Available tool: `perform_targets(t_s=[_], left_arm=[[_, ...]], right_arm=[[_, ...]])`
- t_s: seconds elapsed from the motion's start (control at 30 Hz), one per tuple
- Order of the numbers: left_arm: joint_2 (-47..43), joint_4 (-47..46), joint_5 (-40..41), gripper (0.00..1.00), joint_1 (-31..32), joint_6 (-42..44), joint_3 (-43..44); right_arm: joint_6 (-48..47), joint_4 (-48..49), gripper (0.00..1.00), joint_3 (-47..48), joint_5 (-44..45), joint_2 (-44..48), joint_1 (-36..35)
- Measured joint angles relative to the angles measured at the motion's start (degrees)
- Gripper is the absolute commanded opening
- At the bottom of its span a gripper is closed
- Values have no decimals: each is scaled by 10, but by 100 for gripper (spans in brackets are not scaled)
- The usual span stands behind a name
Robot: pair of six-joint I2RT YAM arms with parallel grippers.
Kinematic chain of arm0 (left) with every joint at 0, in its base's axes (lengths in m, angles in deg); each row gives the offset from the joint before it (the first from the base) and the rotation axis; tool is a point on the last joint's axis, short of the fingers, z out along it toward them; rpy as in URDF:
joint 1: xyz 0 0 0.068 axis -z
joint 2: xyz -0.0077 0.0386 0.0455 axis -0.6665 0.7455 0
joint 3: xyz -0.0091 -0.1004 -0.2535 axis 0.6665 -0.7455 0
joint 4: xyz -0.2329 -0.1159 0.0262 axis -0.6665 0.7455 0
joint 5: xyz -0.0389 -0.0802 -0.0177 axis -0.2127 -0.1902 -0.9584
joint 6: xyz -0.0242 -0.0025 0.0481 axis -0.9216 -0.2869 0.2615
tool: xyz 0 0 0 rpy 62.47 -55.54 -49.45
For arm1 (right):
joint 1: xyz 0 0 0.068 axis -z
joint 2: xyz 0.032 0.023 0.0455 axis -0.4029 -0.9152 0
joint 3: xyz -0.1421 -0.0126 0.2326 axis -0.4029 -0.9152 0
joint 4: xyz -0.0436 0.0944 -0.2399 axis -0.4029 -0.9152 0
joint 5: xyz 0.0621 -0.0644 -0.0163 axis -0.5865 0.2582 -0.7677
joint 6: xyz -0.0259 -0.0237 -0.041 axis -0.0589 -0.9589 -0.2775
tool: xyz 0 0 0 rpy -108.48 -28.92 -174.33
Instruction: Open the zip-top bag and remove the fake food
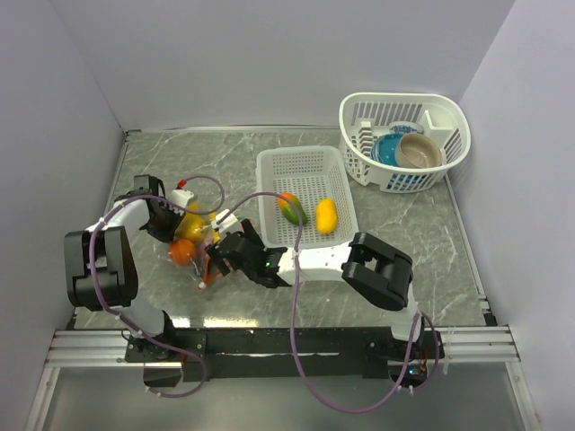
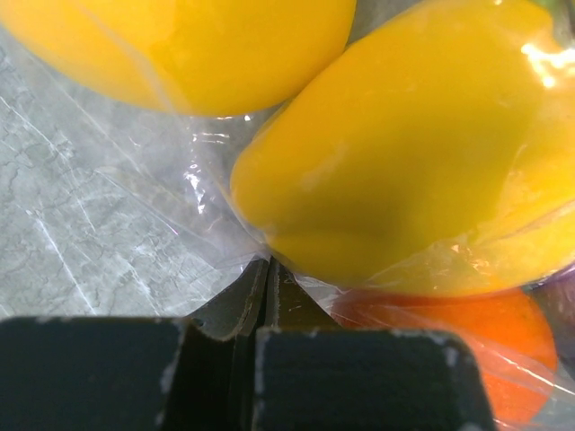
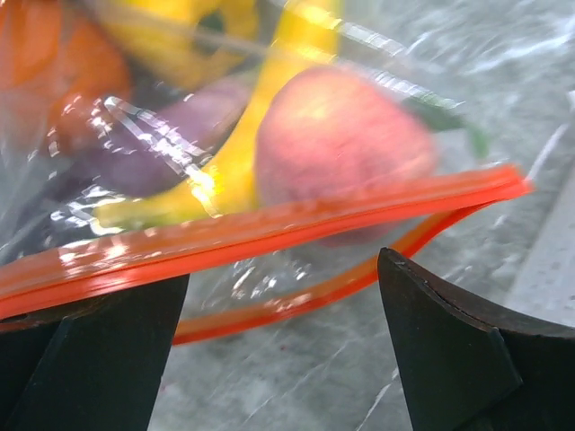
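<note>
**Both claws at the bag**

The zip-top bag (image 1: 191, 241) is lying near the left edge of the bench (image 1: 413, 215), with fake food (image 2: 395, 153) inside. The left claw (image 2: 266, 269) is closed, pinching the clear plastic. The right claw (image 3: 283, 269) is staying open at the orange zip strip (image 3: 269, 224), whose two halves are gaping apart.

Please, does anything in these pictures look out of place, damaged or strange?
Nothing is spilled or broken. Only the bag looks untidy: its orange zip strip is partly open. In the right wrist view its two lips stand apart, and one hangs in a curve below the other.
</note>
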Motion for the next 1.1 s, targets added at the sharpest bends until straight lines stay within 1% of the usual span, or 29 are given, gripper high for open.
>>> perform_targets(t_s=[0.07, 0.23, 0.43, 0.63, 0.77, 0.87, 0.9, 0.97, 1.0, 1.1], left_arm=[[0, 0, 0, 1, 0, 2, 0], [0, 1, 0, 1, 1, 9, 0], [0, 4, -2, 1, 1, 19, 0], [0, 10, -8, 1, 1, 39, -2], [-1, 24, -15, 1, 0, 64, -2], [-2, 38, -24, 1, 0, 81, -2], [-2, 41, -26, 1, 0, 85, -2], [-2, 47, -32, 1, -1, 92, -2], [-2, 51, -35, 1, -2, 94, -1], [-2, 62, -43, 1, -3, 96, 2]], right_arm=[[-2, 12, 93, 0, 16, 0, 0], [-3, 33, 93, 7, 20, 0, 5], [-6, 34, 93, 69, 38, -24, 13], [-20, 33, 92, 132, 59, -83, 16], [-28, 26, 90, 144, 74, -119, 23], [-21, 30, 85, 144, 69, -134, 31], [-18, 31, 81, 144, 65, -133, 32], [-14, 33, 76, 144, 58, -133, 34], [-13, 34, 69, 144, 55, -133, 36], [-9, 47, 58, 132, 43, -130, 39]])
